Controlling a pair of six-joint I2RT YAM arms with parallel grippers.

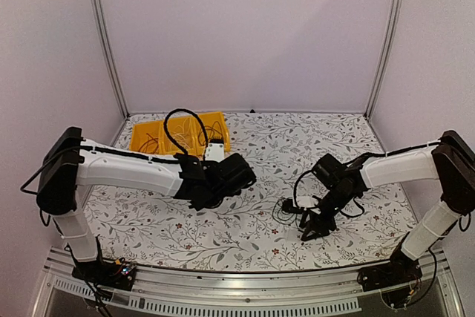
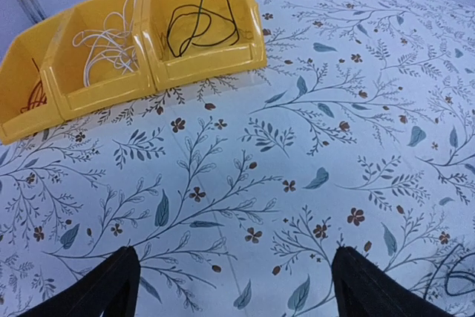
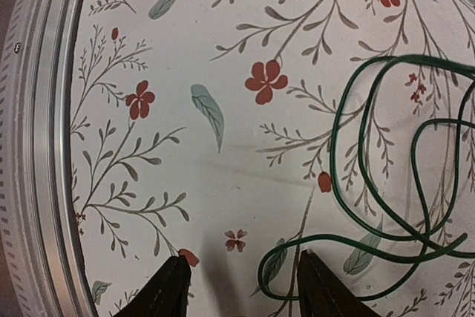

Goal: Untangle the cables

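Nearest, a metal rail [image 3: 44, 146] along the table's front edge, with flowered cloth [image 1: 223, 237] just beyond it. Right gripper [image 3: 242, 257] low over the cloth close to that rail, jaws partly apart and clamped on nothing, bare cloth showing in the gap. Green cable [image 3: 371, 183] lying loose on the cloth in several overlapping loops. One bend curling into the gap, close beside the finger on the right of the wrist view; touching it or not, impossible to tell. Remaining loops spread away to that same side.

Farther in, near the table's middle, left gripper [image 2: 236, 252] raised above the cloth, jaws spread wide, nothing between them, clear of the green cable.

At the far left corner, a yellow tray [image 2: 208, 64] of three compartments side by side. Seen from the left wrist:
- black cable [image 2: 202, 24] coiled loosely in the right compartment
- white cable [image 2: 107, 42] in the middle one
- reddish cable [image 2: 33, 94] in the left one, mostly hidden by the wall

Thick black arm lead [image 1: 182, 120] arching over the tray in the top view. Behind everything, plain pale walls [image 1: 245, 35].
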